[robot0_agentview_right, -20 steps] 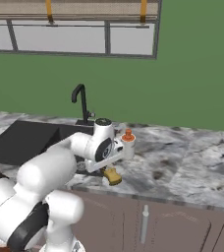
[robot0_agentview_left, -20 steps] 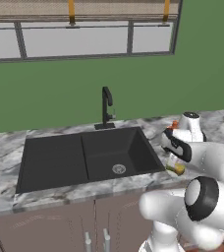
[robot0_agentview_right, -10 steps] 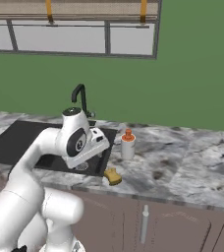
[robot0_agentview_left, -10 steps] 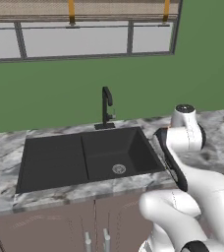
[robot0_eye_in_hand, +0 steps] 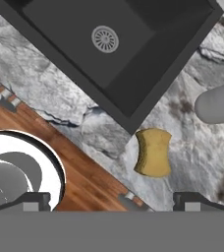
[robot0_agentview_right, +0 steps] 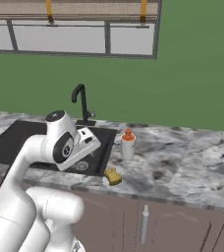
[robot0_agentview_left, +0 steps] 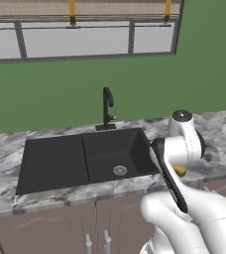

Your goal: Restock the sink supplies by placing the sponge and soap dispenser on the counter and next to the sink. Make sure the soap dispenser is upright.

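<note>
A kitchen. Below the hand lie a black sink (robot0_eye_in_hand: 128,44) and marbled counter (robot0_eye_in_hand: 197,142). Brown cabinets (robot0_agentview_right: 182,229) sit underneath.

The arm (robot0_agentview_right: 50,162) is built of glossy white rounded segments. Dark grey round caps are set into the joints, one ringed in black at the wrist (robot0_agentview_right: 64,146). A black band is seen along the forearm (robot0_agentview_left: 168,173). The finger tips (robot0_eye_in_hand: 192,201) are small, dark and square-edged.
</note>
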